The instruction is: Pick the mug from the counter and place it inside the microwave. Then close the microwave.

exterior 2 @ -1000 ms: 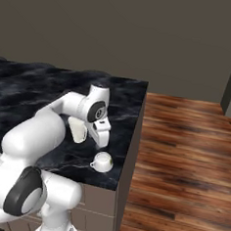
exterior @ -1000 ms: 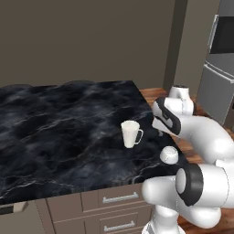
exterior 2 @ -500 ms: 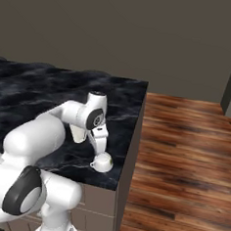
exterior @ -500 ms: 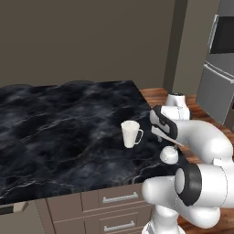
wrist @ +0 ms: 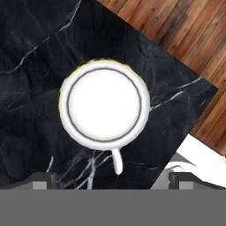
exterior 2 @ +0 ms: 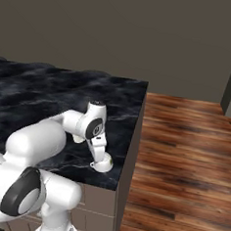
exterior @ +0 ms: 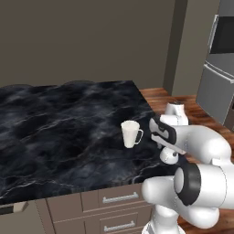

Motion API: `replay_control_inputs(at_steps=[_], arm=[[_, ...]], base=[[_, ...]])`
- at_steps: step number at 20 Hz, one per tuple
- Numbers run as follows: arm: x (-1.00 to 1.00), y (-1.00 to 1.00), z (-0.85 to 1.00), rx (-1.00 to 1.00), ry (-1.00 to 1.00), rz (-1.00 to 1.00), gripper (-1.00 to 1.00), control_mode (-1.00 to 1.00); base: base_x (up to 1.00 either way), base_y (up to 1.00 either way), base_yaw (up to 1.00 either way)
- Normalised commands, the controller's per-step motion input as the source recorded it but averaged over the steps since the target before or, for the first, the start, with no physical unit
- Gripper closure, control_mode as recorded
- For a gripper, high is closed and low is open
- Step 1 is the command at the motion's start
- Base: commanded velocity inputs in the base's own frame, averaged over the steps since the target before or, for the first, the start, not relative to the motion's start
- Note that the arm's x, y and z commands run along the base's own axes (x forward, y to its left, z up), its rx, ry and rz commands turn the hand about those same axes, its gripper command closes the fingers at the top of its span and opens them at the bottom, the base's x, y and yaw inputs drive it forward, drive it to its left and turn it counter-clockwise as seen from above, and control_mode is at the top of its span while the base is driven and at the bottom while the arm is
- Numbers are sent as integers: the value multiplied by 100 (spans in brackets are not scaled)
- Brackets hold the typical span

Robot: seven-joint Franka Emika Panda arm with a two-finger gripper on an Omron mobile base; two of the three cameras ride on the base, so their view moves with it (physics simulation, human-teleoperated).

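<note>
Right at the front corner of the counter (exterior: 68, 119), by the wood floor (exterior 2: 183, 157), your gripper (exterior 2: 100, 151) hangs pointing straight down with its jaws spread as wide as they go and nothing in them. In the hand view the two tips (wrist: 44, 180) sit far apart at either side of the bottom edge.

The mug (wrist: 104, 106) is directly under the hand. You're looking down on its round base, and it sits upside down on the marble, close to the edge. It's pretty well centred between the tips, maybe a hair toward the left one. Its little handle (wrist: 117, 161) points back toward the hand, roughly halfway between the tips. So the closing line runs across the bowl and the handle lies crosswise to it, out of the way of both fingers. From the right base view the hand looks just above the base or touching it. I can't tell which.

My read is that the next bit is basically a straight drop and a squeeze, no twisting needed. The thing to watch is the counter edge, since a nudge could push the mug off.

Don't mix it up with the taller mug (exterior: 131, 134), which stands further in on the slab and well clear of the jaws. Steel appliances (exterior: 215, 87) are off to the far right in the left base view.
</note>
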Motion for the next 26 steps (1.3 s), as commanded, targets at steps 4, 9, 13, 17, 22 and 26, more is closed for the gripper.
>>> replay_control_inputs(at_steps=[4,9,13,17,22,26], arm=[[-3,0,-17,0,7,-3,-100,-100],[-2,0,-9,0,12,-3,-100,-100],[-2,0,-10,0,9,-3,-100,-100],[-1,0,-22,0,1,-1,-100,-100],[0,0,-25,0,0,0,-100,-100],[0,0,-18,0,-3,0,-100,-100]], base=[[0,0,0],[0,0,0],[0,0,0],[0,0,0],[0,0,0],[0,0,0]])
